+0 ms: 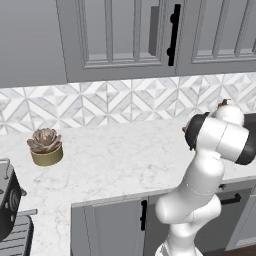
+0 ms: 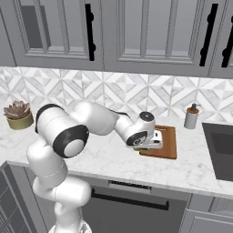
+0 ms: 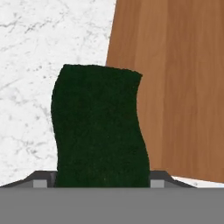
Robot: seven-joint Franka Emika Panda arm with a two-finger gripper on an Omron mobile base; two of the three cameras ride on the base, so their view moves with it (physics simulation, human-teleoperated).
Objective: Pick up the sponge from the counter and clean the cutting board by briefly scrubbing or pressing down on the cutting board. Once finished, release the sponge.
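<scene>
The dark green sponge (image 3: 98, 127) sits between my gripper's (image 3: 99, 180) two finger tips, its sides running in a gentle wave. It overlaps the left edge of the reddish-brown cutting board (image 3: 183, 87), with white marble counter (image 3: 35, 52) on its other side. In the right base view my gripper (image 2: 148, 146) points down at the near left corner of the cutting board (image 2: 167, 141), and a sliver of the sponge (image 2: 144, 149) shows under the hand. I cannot tell whether the sponge is touching the surface. In the left base view the arm hides the hand.
A soap dispenser (image 2: 191, 116) stands at the wall behind the board, and a dark sink (image 2: 220, 148) lies to its right. A potted succulent (image 1: 45, 146) sits far left on the counter (image 1: 115, 155). A dark appliance (image 1: 7, 200) is at the left edge.
</scene>
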